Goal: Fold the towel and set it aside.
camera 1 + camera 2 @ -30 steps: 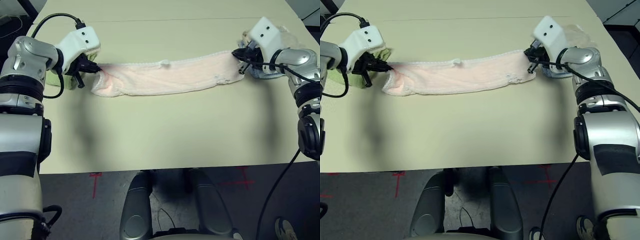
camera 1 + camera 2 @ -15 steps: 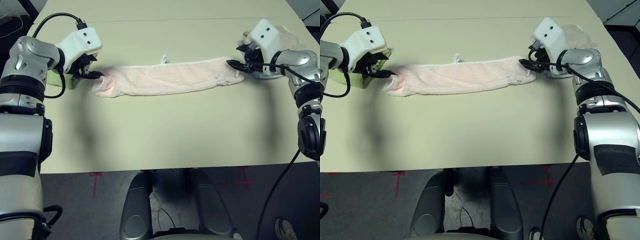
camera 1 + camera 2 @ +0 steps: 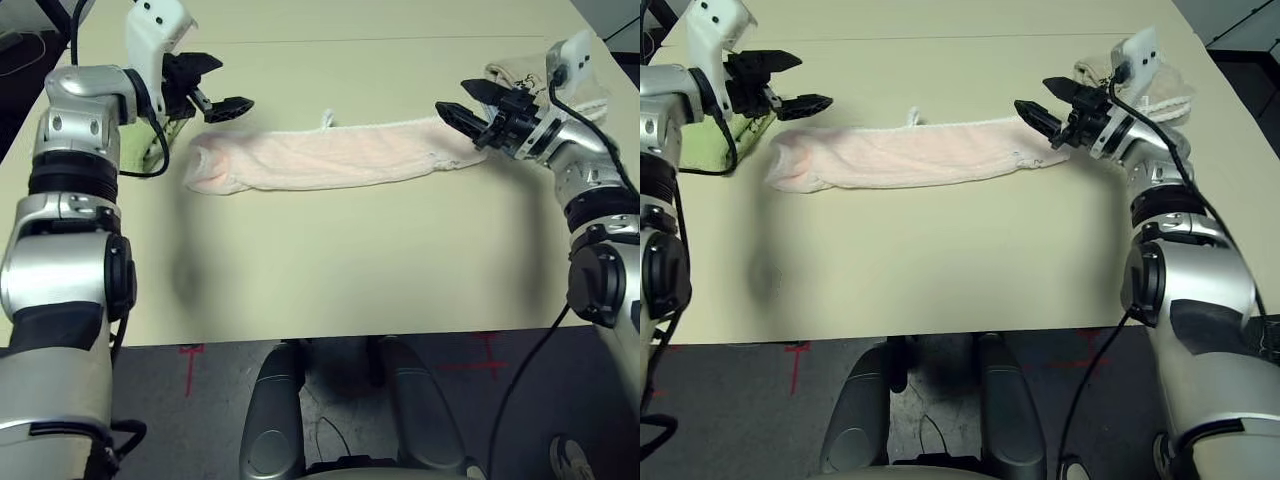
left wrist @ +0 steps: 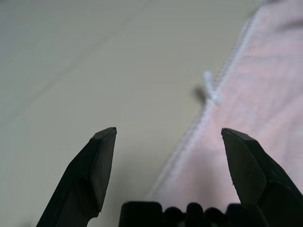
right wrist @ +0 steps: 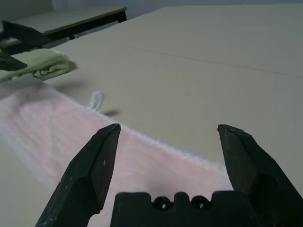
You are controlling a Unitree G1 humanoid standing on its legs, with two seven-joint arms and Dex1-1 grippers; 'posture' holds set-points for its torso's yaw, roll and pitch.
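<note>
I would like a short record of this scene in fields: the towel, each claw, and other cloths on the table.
towel: pale pink towel lies on the table as a long folded strip, white loop on its far edge
left claw: left claw open, above the strip's left end, holding nothing
right claw: right claw open, at the strip's right end, holding nothing
other cloths: green folded towel at the left, beige folded towel at the right
</note>
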